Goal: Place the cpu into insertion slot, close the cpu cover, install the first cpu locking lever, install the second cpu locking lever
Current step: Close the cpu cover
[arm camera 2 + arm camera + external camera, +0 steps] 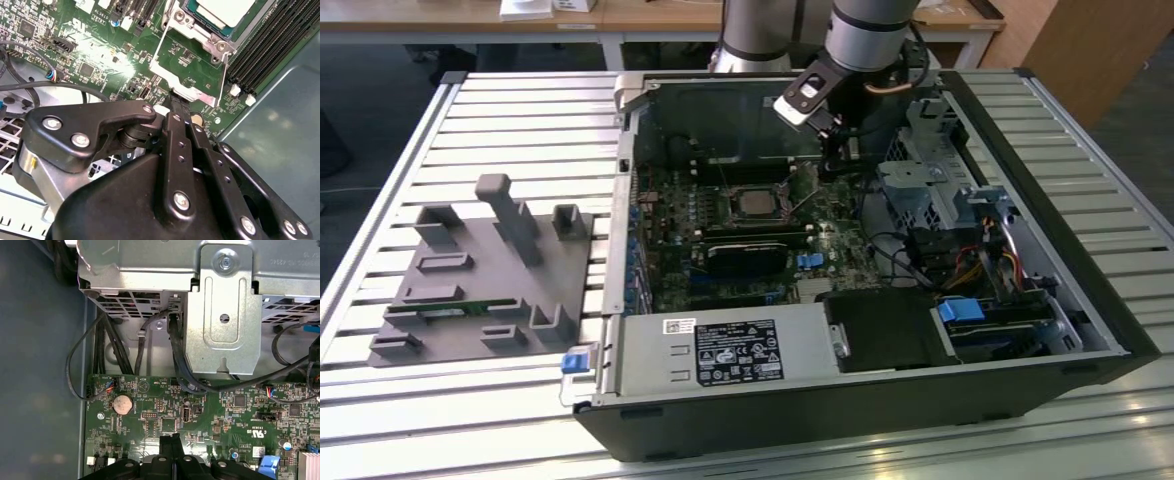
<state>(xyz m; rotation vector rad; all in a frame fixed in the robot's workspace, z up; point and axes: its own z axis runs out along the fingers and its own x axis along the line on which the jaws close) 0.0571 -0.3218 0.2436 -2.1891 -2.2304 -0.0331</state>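
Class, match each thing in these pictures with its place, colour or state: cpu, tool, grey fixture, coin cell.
Things:
1. cpu
2. tool
3. grey fixture
4. coin cell

Descriptions:
A. stands on the slatted table
B. square, with a silver-grey top
C. round and silvery
D. black, shut

Pairs: 1-B, 2-D, 3-A, 4-C

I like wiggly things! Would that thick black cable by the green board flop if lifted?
Probably bendy rather than floppy: the black cable holds a smooth curve. It looks thick, so likely springy. Both ends seem anchored, so it would probably tug back.
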